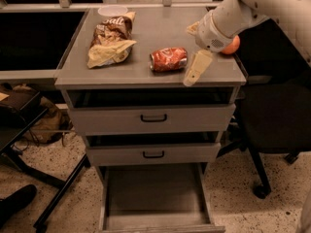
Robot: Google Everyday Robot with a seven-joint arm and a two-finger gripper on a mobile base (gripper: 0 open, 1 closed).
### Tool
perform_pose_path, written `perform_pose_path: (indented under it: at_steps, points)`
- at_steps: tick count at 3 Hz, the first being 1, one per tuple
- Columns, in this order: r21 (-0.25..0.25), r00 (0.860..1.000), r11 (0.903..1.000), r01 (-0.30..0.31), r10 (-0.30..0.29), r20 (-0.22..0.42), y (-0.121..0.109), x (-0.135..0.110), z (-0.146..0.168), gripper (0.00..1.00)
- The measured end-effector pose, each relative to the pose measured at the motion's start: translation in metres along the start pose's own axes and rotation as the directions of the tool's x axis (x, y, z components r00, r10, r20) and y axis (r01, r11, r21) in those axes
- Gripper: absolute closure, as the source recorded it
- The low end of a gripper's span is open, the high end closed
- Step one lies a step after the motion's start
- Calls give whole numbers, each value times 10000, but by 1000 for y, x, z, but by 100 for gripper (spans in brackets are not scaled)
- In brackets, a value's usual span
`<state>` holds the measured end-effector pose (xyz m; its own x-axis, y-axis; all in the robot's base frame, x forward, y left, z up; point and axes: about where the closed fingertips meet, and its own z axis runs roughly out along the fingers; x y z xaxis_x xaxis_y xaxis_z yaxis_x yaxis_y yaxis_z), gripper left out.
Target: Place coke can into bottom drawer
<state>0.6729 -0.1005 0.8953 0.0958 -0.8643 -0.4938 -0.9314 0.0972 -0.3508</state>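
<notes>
Bottom drawer (153, 193) stands pulled open nearest us, below the coke can (168, 59), which we see lying sideways on the tabletop (160, 28). Just right of the can hangs the gripper (194, 48), jaws spread wide, holding nothing. Beyond, left of it, lies a chip bag (112, 40).
</notes>
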Motion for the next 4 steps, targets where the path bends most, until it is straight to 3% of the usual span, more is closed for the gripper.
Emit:
perform_pose_path:
  at_steps: [1,2,3,4]
  points:
    - [-1,10000,10000,0,0,0,0,0,0,0]
    - [-117,9994,9997,212,-209,269,-18,1,21,0]
    - [-663,9968,9961,575,-536,588,-57,3,82,0]
    - [-584,9967,9967,570,-534,615,-62,3,82,0]
